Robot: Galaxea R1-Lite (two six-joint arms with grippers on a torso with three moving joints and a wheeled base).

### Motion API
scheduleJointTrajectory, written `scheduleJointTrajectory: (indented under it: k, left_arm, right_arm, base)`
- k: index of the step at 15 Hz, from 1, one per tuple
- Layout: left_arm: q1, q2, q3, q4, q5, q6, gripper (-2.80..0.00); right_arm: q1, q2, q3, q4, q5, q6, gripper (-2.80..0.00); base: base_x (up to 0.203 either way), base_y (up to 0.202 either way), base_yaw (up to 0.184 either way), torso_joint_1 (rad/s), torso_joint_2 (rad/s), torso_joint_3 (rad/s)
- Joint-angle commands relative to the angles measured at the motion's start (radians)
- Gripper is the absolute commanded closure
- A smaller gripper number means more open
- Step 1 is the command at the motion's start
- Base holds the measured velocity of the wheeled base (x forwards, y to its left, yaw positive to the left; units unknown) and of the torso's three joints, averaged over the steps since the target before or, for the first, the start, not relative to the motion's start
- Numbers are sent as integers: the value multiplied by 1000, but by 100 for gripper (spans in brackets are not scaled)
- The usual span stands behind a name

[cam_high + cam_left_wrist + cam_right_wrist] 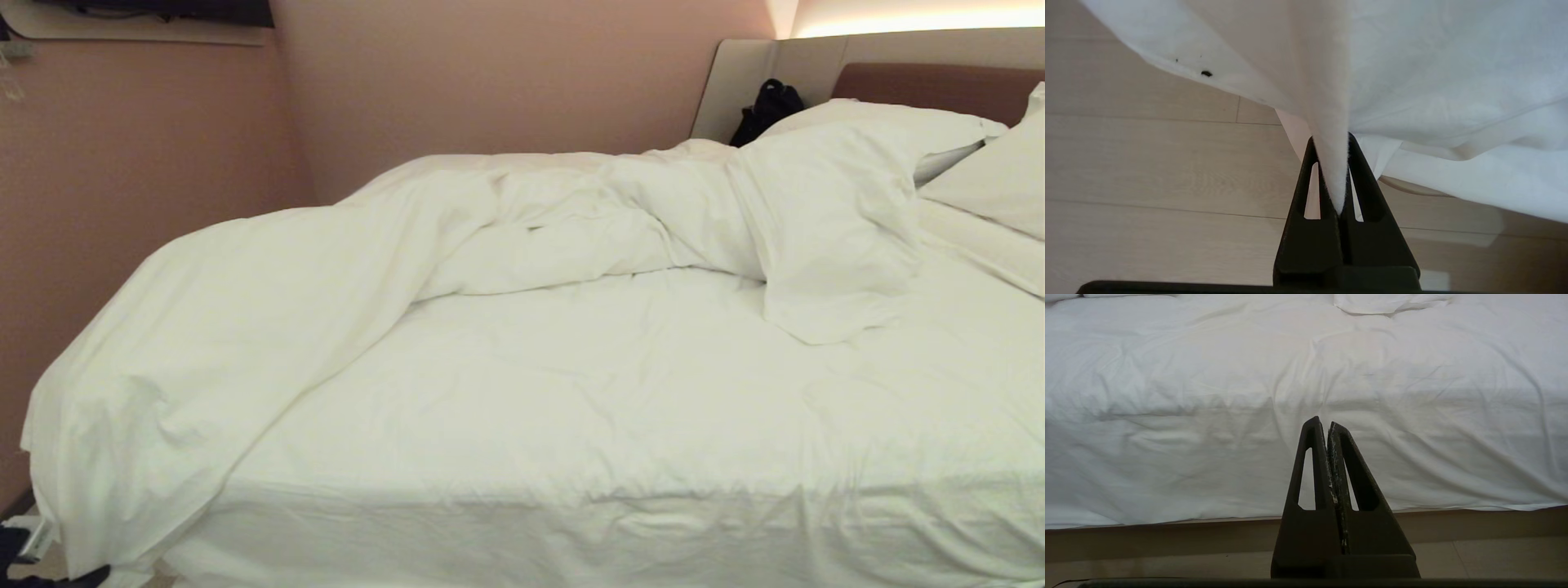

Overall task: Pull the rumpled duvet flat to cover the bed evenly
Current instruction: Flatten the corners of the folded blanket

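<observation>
The duvet (343, 269) was bunched along the far side of the bed (620, 523), with one end hanging over the bed's left corner toward the floor (1147, 163); most of the near mattress was left bare to the sheet (653, 392). The left tool (1335, 141) was clamped shut on a pinched fold of the duvet near its hanging edge, low beside the bed. The right tool (1326, 425) was closed on nothing and parked facing the bed's near side. The pull would probably be done best slowly and level, along the near edge, so that the fold was not dragged out of the grip and the far bulk was drawn over the mattress without being twisted. The grip itself was shown only in the left wrist view; in the head view only the tip of the left tool was seen of the two, but the whole lie of the duvet and the pillows (890, 131) at the headboard (931, 82) was given there alone.
</observation>
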Motion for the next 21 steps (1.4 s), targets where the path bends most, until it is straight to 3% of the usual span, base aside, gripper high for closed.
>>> scheduleJointTrajectory:
  k: [1, 6, 14, 18, 21]
  left_arm:
    - [1, -20, -4, -3, -5, -32, 0]
    - [19, -130, -16, 5, -9, -256, 0]
    - [143, -391, -19, 4, -6, -449, 0]
    - [223, -525, -85, 27, -1, -565, 0]
    - [299, -660, -213, 207, 0, -641, 0]
  right_arm:
    - [0, 0, 0, 0, 0, 0, 0]
    - [0, 0, 0, 0, 0, 0, 0]
    - [0, 0, 0, 0, 0, 0, 0]
    - [0, 0, 0, 0, 0, 0, 0]
    - [0, 0, 0, 0, 0, 0, 0]
  base:
    - [0, 0, 0, 0, 0, 0]
    - [0, 0, 0, 0, 0, 0]
    - [0, 0, 0, 0, 0, 0]
    - [0, 0, 0, 0, 0, 0]
    - [0, 0, 0, 0, 0, 0]
